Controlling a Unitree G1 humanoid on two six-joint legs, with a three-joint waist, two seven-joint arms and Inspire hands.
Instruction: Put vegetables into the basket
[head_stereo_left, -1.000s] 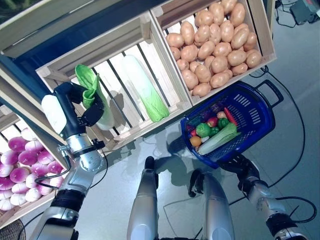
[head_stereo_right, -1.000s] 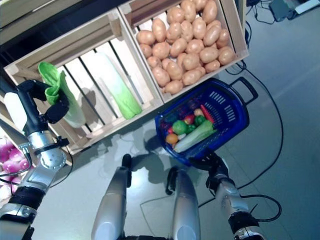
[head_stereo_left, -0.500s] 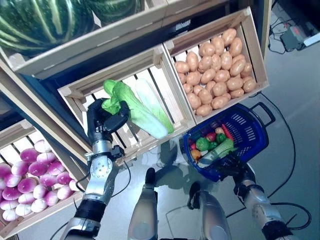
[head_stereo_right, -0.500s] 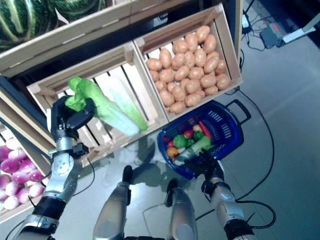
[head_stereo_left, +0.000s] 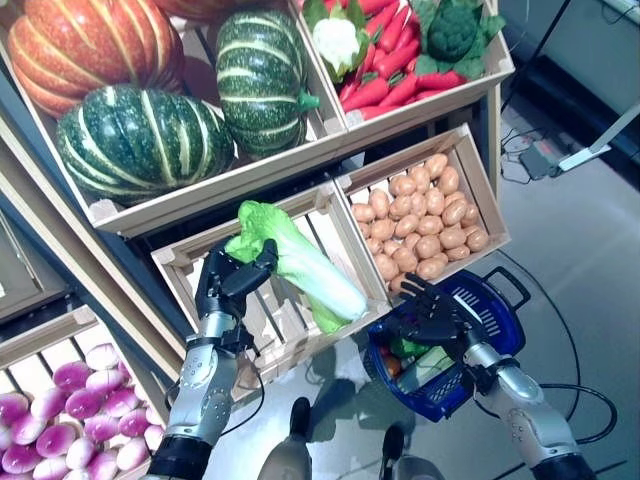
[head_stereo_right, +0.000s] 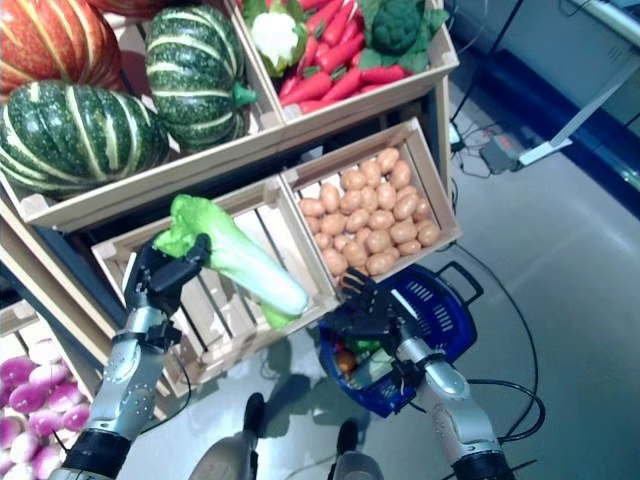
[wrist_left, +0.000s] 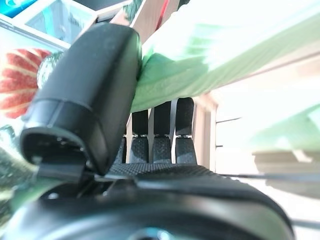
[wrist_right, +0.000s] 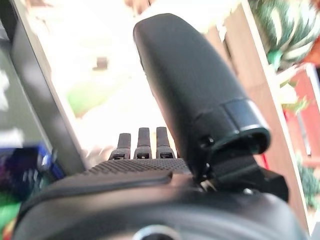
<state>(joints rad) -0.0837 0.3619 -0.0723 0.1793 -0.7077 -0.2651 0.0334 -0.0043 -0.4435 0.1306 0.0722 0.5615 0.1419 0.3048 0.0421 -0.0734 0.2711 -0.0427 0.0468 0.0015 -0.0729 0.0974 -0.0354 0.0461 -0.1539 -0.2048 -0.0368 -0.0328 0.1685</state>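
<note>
Left hand (head_stereo_left: 232, 285) grips the long cabbage (head_stereo_left: 300, 265) by its soft leafy end, likely tip-heavy and floppy; right hand (head_stereo_left: 432, 312) spread empty above the basket (head_stereo_left: 500, 330).

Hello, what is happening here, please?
A humanoid robot stands at a vegetable stand. Its left hand grips a napa cabbage by the leafy end, in front of the slatted crate. Its right hand is open, fingers spread, above the blue basket on the floor, which already holds some vegetables.
</note>
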